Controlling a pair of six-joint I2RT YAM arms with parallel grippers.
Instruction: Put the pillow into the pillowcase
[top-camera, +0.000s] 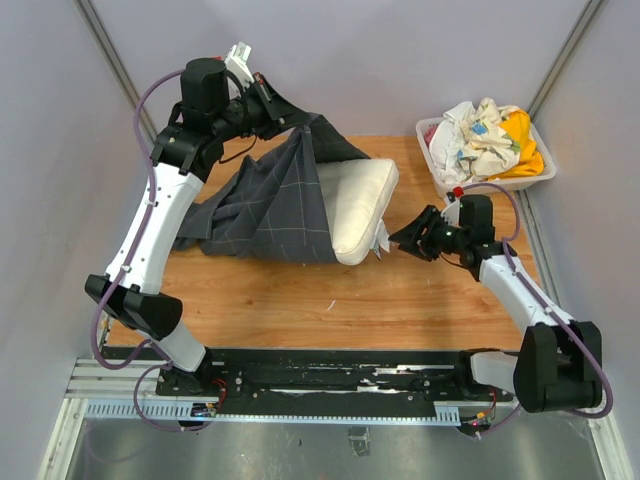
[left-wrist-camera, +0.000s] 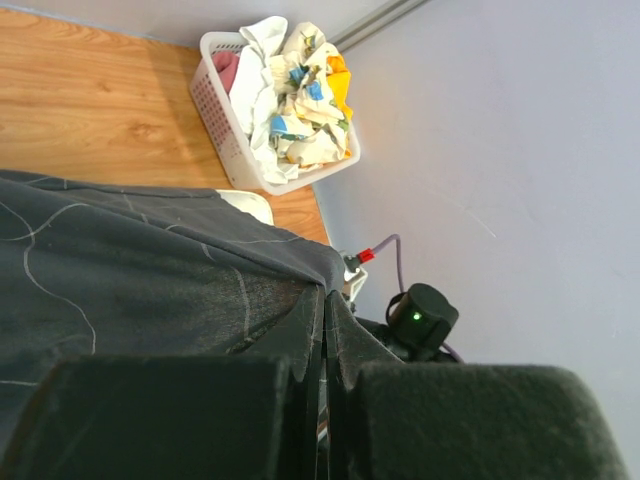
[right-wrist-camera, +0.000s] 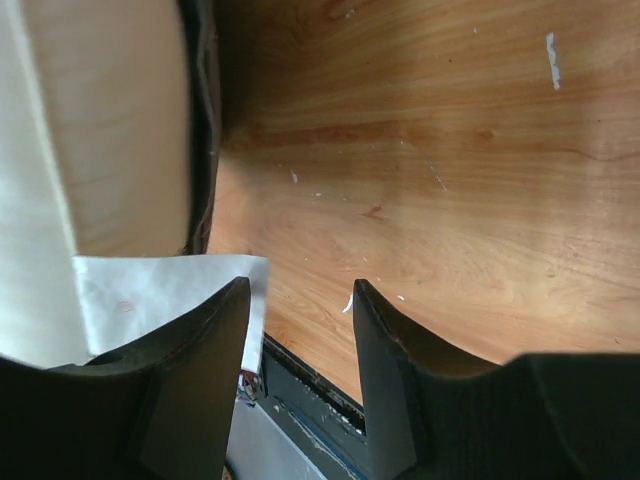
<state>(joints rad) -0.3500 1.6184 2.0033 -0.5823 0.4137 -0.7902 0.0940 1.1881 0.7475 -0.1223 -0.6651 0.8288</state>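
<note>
On the left, the left end effector (top-camera: 278, 113) is shut tight on the top edge of the pillowcase (top-camera: 265, 205). It holds the edge up high, so the dark cloth hangs like a tent over the tabletop (top-camera: 330, 300). In the left wrist view its fingers (left-wrist-camera: 180, 420) pinch the cloth with no gap.

The pillow (top-camera: 358, 200) lies in the middle of the tabletop. Its left part is under the cloth, inside the mouth I think. Its right part sticks out. A small white tag (right-wrist-camera: 165, 300) hangs off its near right corner.

On the right, the right end effector (top-camera: 400, 240) is open and holds nothing. It sits low, just beside that corner, and one finger (right-wrist-camera: 190, 380) is next to the tag. At the far right is a basket (top-camera: 497, 184) of cloths.

I think the job is about half done. To do this step well, the left side should hold the mouth high and wide. The right side should push on the fat end of the pillow, not the thin tag. It should slide the pillow left slowly, so the cloth does not bunch up.
</note>
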